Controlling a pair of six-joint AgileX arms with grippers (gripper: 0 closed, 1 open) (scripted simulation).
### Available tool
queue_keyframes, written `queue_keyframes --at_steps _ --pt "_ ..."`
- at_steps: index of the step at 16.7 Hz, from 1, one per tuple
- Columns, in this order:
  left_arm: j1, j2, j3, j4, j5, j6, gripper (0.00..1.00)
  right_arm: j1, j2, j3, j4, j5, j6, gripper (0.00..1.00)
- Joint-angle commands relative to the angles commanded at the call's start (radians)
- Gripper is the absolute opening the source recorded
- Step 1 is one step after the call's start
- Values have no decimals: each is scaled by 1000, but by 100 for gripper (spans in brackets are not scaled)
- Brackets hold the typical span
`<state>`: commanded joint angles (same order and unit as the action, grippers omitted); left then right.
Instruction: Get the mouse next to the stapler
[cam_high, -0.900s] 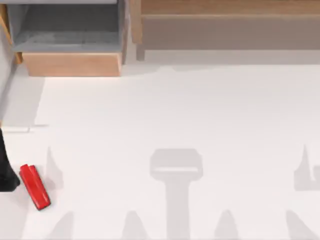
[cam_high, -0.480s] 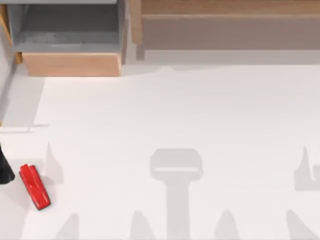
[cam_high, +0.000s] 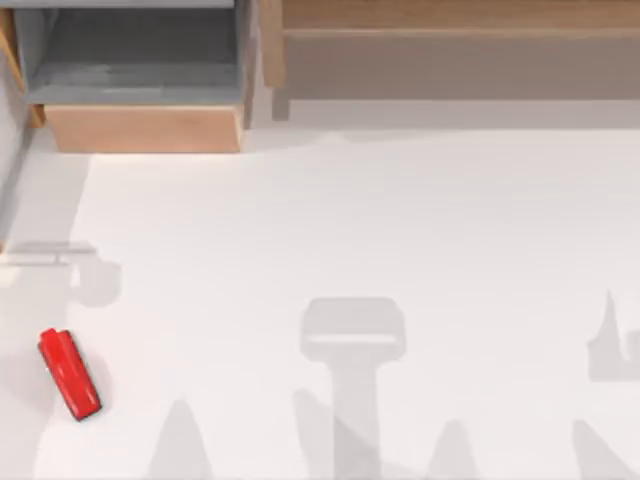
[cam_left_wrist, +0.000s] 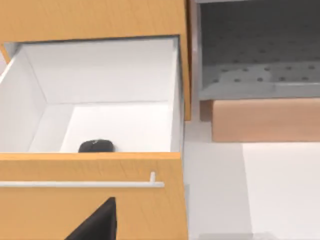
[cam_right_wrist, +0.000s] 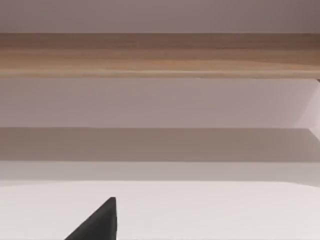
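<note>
Black mouse lies in the open drawer beyond the left tool's finger; tool spread untellable.

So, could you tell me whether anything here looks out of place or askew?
Nothing looks damaged or spilled. The stapler lies at a slant near the table's left edge, and the mouse sits inside the open drawer, not on the table beside it.
</note>
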<state>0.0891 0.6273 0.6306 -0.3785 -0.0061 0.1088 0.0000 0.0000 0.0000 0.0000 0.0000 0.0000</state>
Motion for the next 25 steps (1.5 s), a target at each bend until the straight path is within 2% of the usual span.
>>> queue_keyframes --at_steps 16,21,25 --pt "229 1540 1460 -805 29 167 100 0 0 0 0 0 0 100" --pt "251 1875 1781 -961 39 189 100 0 0 0 0 0 0 100" --pt "242 2003 1918 -1014 45 199 100 0 0 0 0 0 0 100"
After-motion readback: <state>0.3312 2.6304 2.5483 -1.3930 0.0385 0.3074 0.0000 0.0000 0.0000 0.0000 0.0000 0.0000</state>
